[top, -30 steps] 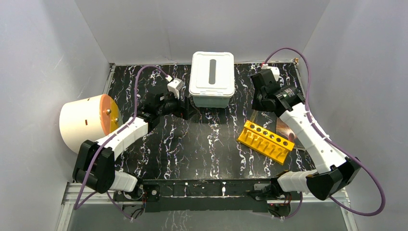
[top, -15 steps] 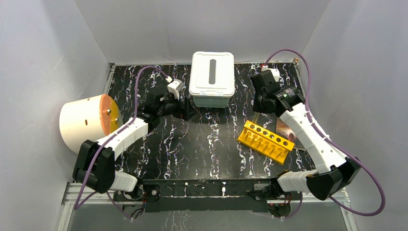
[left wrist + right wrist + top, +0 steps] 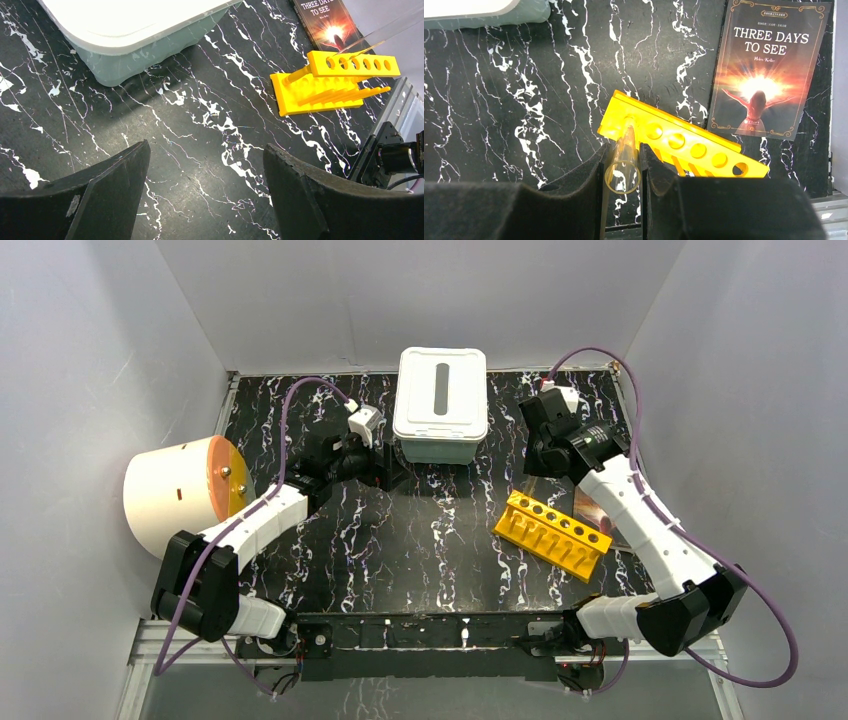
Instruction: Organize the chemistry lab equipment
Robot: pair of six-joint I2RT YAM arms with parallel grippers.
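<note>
The right hand (image 3: 623, 155) was pinching a clear tube (image 3: 626, 142) between its two black fingers. The near end of the tube was open and round. It stuck out a little on the camera's side of the fingers. From there the tube sloped down and away from the hand. Its far tip was at the end hole of the yellow rack (image 3: 687, 134). I could not tell how far into the hole it went.

The rack sat on the black table (image 3: 524, 100) with white streaks. It was on the right side, close to the right arm. A book (image 3: 769, 70) lay flat on the table just beside the rack, a bit farther back. Its cover faced up and said THREE DAYS TO SEE.

Over on the left, a big white drum (image 3: 175, 495) lay on its side at the edge of the table. Its orange face was turned toward the middle.

A little farther back was the left hand (image 3: 206, 147). Its fingers were spread wide, with only the table showing between them. It was well above the table and well apart from the rack.

Just past the left hand stood a white box (image 3: 441, 405) with its lid on. It was at the far middle of the table, and the lid had a long dark stripe on top.
</note>
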